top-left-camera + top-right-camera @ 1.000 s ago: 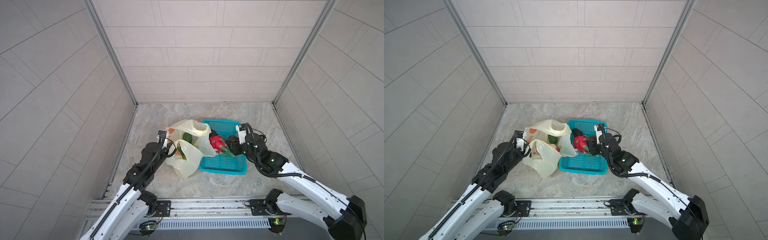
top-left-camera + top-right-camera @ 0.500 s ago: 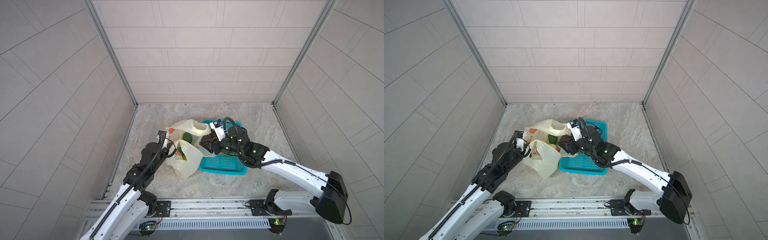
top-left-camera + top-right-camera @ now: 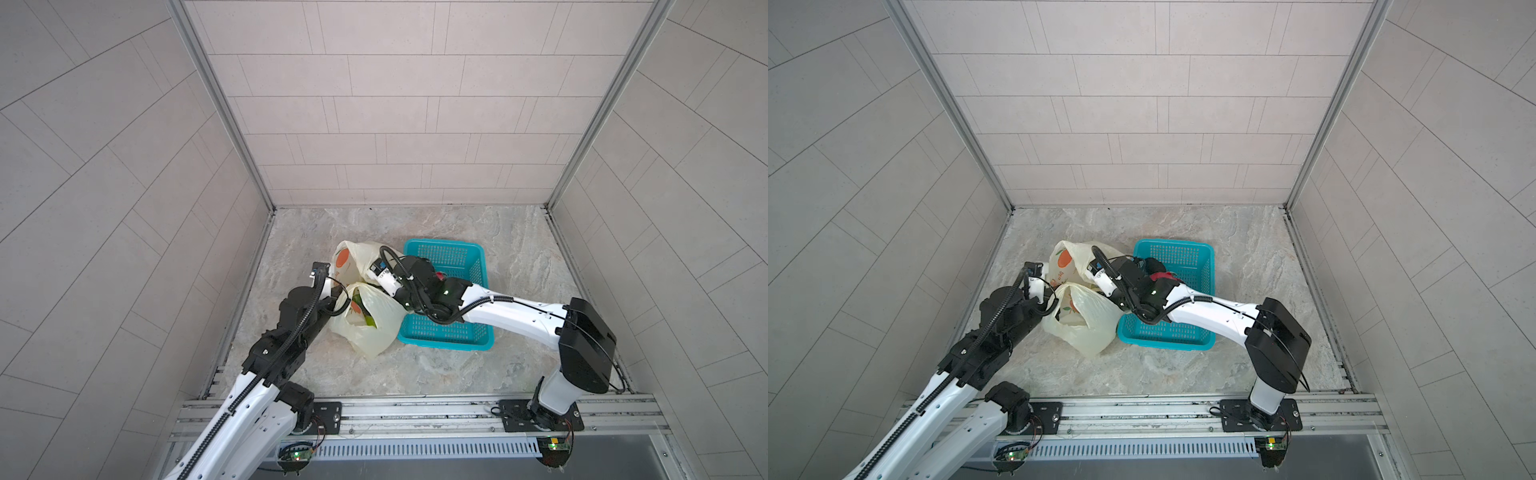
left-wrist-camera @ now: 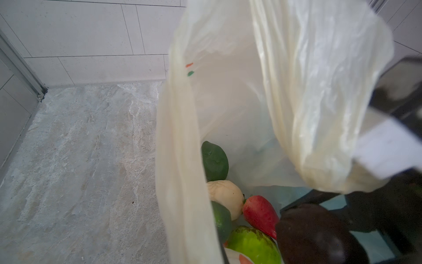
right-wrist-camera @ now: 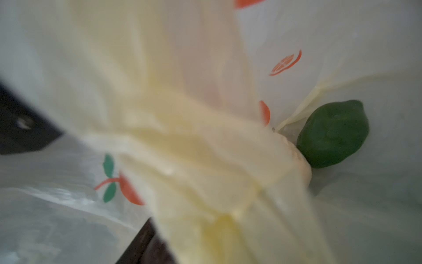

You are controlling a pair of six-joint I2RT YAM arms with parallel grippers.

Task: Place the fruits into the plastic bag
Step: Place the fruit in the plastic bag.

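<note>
left arm (image 3: 291,332) stretched forward from the rail, left gripper (image 3: 336,291) pinched tight on the plastic bag (image 3: 370,328) rim. right arm (image 3: 519,316) folded across leftward, wrist tipped down, right gripper (image 3: 374,293) part-spread around a dark brown fruit (image 4: 319,237).

We run two top views from one camera head, high over the front rail (image 3: 415,411), facing down and toward the back wall (image 3: 395,124). They sit far off. Both top views take in the whole table (image 3: 415,370), the bag (image 3: 365,332) and the basket (image 3: 442,242), with nearly the same framing.

Our left wrist view sits close at the bag's rim and looks down into it, with table and wall alongside. Our right wrist view is nearer still, with blurred plastic right at the lens.

Overlap: the green fruit (image 4: 214,162) in the left wrist view matches the green fruit (image 5: 333,134) in the right wrist view.
</note>
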